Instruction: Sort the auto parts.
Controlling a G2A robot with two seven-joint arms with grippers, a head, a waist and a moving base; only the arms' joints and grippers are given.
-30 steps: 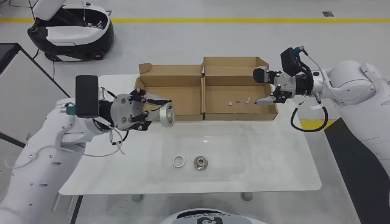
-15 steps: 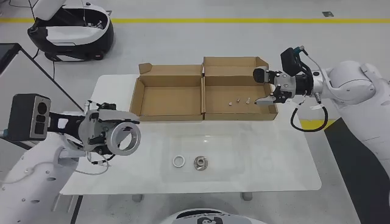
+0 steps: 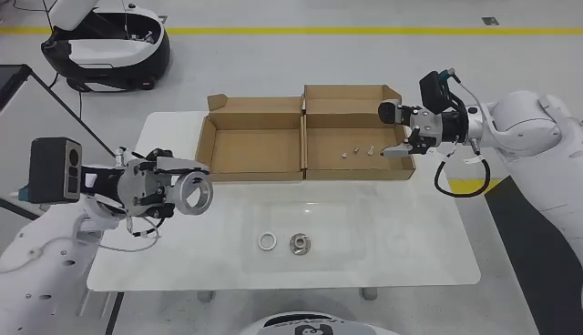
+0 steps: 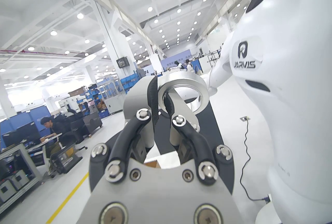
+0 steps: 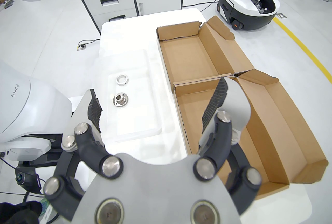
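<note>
Left pincer (image 4: 158,97) pinches the metal ring (image 4: 181,78) by one wall, aloft over the desk (image 3: 410,235) beside the left box (image 3: 250,148), so a jolt may twist it loose and roll it off, while the right pincer (image 5: 157,86) hangs spread open.

A white, round-cornered rectangular counter (image 3: 410,244) carries everything here. Near its front edge lies a shallow white plastic tray (image 3: 337,235), long side running along the counter. On the tray, a small silver metal ring (image 3: 268,241) and a silver flanged metal hub (image 3: 299,242) rest just beside each other, apart. Beyond the tray's left half sits an open brown cardboard box (image 3: 250,151). A second open brown cardboard box (image 3: 332,144) sits beyond the tray's right half. The two boxes touch along one wall, flaps raised on the side away from the tray.
</note>
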